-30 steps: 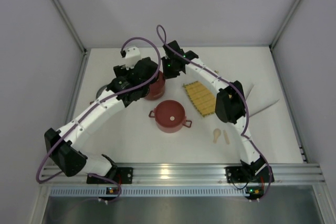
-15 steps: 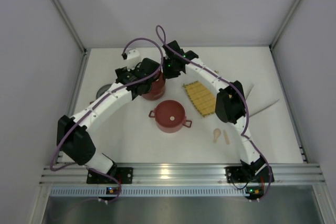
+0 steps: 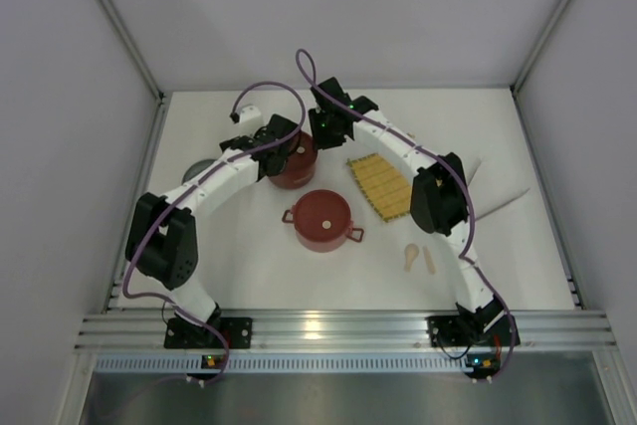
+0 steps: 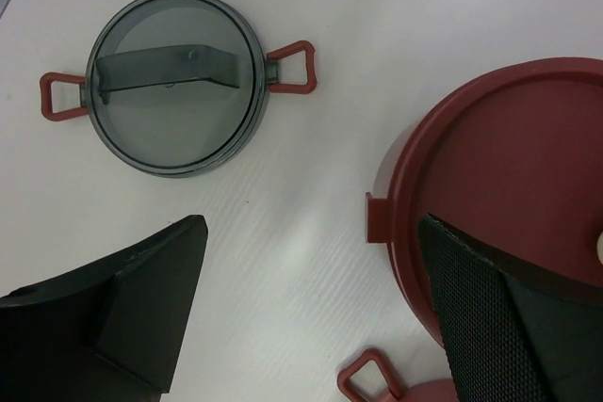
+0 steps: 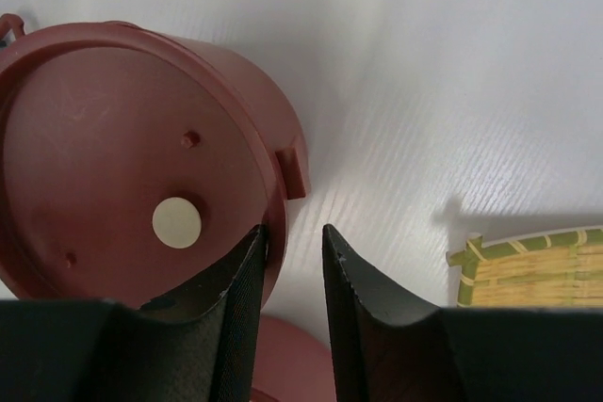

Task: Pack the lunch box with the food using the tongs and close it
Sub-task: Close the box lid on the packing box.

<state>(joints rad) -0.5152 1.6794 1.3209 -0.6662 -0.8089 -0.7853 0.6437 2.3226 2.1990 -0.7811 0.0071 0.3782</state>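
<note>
Right fingers (image 5: 372,327): narrow gap between them, nothing pinched. They straddle the rim of the round dark-red tiered lunch box (image 5: 122,157). One finger sits over the flat lid and touches its edge. The other hangs outside the wall, with bare surface showing in the gap. A small cream disc (image 5: 177,223) on the lid lies just beside the inner finger.

Left fingers (image 4: 122,317): spread wide, holding nothing. One hangs over the same lid's edge, the other over bare surface. Beyond them a grey translucent round lid with two red loop handles (image 4: 174,82) lies flat, well apart from the box.

Overhead: both arms meet at the box, toward the far middle of the white tabletop (image 3: 249,266). A second dark-red lidded bowl with side handles (image 3: 321,221) stands just beside it, nearer the arm bases. A square yellow woven mat (image 3: 381,186) lies right of the box, with two small beige sticks (image 3: 420,259) nearer the bases. The long pale tongs (image 3: 506,202) lie right of the mat, partly hidden by the right arm. Pale walls (image 3: 348,17) enclose three sides.
</note>
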